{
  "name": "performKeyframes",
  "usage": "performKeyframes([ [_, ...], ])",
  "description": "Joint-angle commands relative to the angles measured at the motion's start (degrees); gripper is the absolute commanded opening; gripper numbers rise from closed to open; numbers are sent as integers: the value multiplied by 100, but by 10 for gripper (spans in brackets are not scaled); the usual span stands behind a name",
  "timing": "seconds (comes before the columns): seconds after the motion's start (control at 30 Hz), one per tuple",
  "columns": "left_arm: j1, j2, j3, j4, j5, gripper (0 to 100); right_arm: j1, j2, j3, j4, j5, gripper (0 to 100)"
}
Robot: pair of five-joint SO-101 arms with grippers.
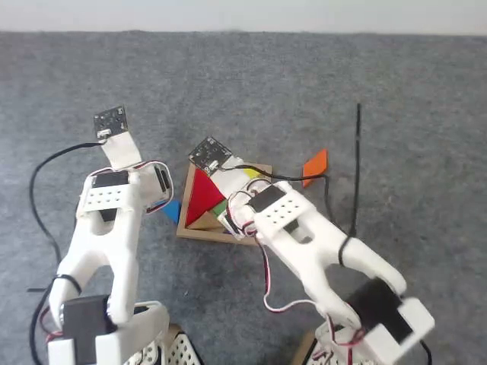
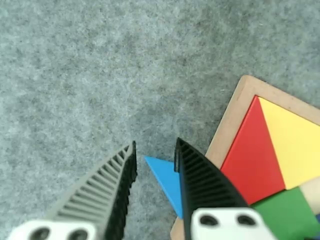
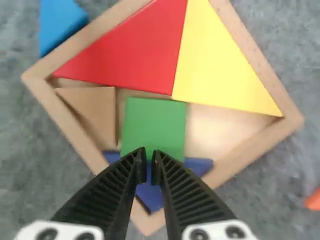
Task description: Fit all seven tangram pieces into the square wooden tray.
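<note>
Blue sits nearest: the light blue triangle (image 2: pixel 167 180) lies flat on the grey carpet (image 2: pixel 75 75), between the tips of the left gripper (image 2: pixel 156 145) and partly under the jaw on the tray side. Those jaws stand well apart and hold nothing. We judge the right gripper's work in the tray to be the step in hand, with this pick still to come. To do it well we would shift slightly toward the tray (image 2: pixel 235 107) so both jaws straddle the piece, then come straight down. That jaw must stay off the wooden rim, which lies just beside the piece. A thin, flat piece slips easily, so we would close across two edges, not a corner. Past the rim sit the red triangle (image 2: pixel 250 150), the yellow triangle (image 2: pixel 295 145) and the green square (image 2: pixel 285 210). The right gripper (image 3: pixel 148 152) hangs over the tray with its jaws all but closed on nothing. A dark blue piece (image 3: pixel 199 165) lies beneath them, the green square is just beyond the tips, and a tan triangle (image 3: pixel 92 107) sits to one side. Bare wood beside the green square is the gap we would aim for. Farthest off, an orange piece (image 1: pixel 315 166) lies on the carpet, well apart from both jaws.
</note>
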Motion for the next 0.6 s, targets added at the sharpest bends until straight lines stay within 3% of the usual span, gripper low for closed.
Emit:
performKeyframes([
  [0.0,-35,-237,-40,-9,-53,126,-48,233,-44,-347,-70,26],
  [0.2,-35,-237,-31,-9,-53,126,-233,57,-35,-233,-35,26],
  [0.4,-35,-237,-31,-9,-53,126,-92,-1270,114,356,-35,26],
  [0.57,-35,-237,-31,-9,-53,126,347,-1525,571,-374,-35,28],
])
